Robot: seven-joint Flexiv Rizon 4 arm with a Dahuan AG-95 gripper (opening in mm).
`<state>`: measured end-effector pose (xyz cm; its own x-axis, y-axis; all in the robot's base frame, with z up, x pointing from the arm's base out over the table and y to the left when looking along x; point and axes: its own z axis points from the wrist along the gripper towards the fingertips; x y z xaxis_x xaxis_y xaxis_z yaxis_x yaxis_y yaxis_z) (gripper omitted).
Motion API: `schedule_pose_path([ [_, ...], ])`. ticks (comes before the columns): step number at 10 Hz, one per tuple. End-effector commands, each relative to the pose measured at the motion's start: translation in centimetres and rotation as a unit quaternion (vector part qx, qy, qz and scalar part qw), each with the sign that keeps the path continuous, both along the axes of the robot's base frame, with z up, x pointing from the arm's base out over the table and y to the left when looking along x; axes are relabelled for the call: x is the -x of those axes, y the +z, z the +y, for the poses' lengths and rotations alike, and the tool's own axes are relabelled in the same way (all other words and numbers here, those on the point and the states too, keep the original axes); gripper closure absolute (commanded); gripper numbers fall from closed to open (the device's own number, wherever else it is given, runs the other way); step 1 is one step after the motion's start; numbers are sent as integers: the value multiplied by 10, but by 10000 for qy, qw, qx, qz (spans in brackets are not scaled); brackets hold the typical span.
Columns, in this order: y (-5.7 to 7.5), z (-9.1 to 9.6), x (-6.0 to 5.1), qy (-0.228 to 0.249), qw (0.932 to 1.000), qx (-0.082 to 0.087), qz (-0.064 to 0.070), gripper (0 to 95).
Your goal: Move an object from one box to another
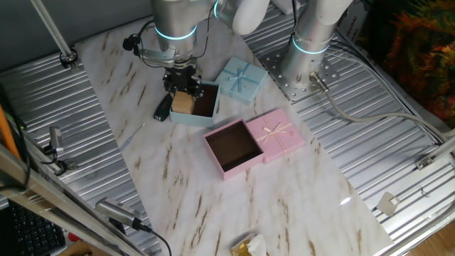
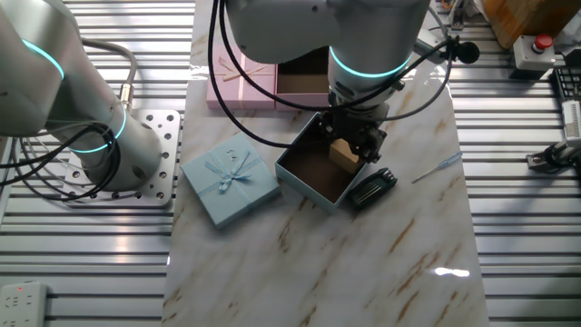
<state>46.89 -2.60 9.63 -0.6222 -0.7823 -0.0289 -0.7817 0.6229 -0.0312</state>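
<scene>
Bright even overhead light; soft shadows; glare spots on marble tabletop (image 2: 451,271); sharp focus.

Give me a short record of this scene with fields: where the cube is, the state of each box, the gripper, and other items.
cube: tan cube inside the blue box, between the gripper fingers
blue box: open, dark inside, holds the cube
pink box: open, nothing visible inside
gripper: down in the blue box around the cube; grip or release cannot be told
lids: blue lid and pink lid, each beside its box
other: flat black item against the blue box
</scene>
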Motion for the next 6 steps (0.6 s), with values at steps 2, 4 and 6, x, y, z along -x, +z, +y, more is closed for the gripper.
schedule_pose_path([
  [2,-1,0,0,-4,10000,34,65,950],
  [4,-2,0,0,-17,10000,26,81,950],
  [6,-3,-1,0,-49,9999,26,142,950],
])
